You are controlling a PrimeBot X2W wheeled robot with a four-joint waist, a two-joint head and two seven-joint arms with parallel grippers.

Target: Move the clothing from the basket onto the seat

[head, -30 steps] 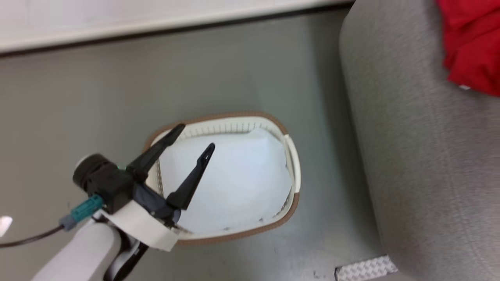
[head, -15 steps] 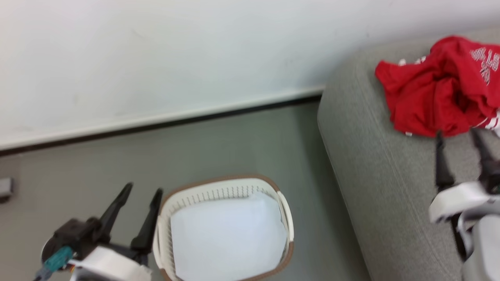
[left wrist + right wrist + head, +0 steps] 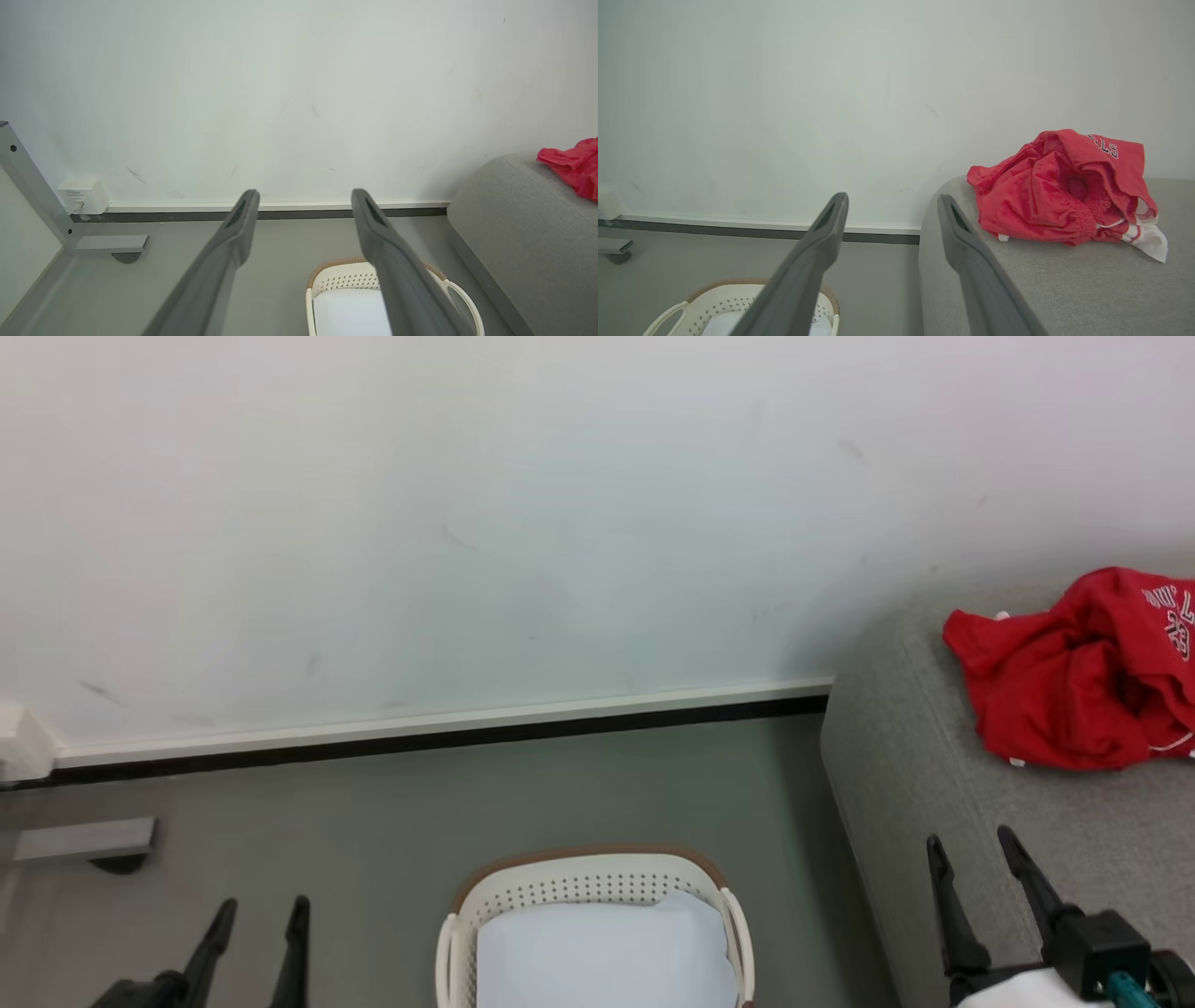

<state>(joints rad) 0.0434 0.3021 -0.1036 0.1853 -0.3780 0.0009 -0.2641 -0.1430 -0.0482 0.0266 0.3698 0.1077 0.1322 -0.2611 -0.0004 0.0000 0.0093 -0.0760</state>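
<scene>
Now the left tool (image 3: pixel 264 915), drawn back from over the basket (image 3: pixel 579 882) to the lower left, and the right tool (image 3: pixel 971 845) both gape empty, while the red clothing (image 3: pixel 1064 695) lies on the sofa (image 3: pixel 896 784) at right, so the task looks finished.

Look, your robot's left gripper (image 3: pixel 264 913) and right gripper (image 3: pixel 971 842) each have two long, thin, dark fingers (image 3: pixel 950 910). The right one has a white band (image 3: pixel 1013 995) and a blue-green plug (image 3: pixel 1127 989).

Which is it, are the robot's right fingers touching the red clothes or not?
Apart. The head view shows bare grey seat between the tips of the right fingers and the red clothes.
</scene>
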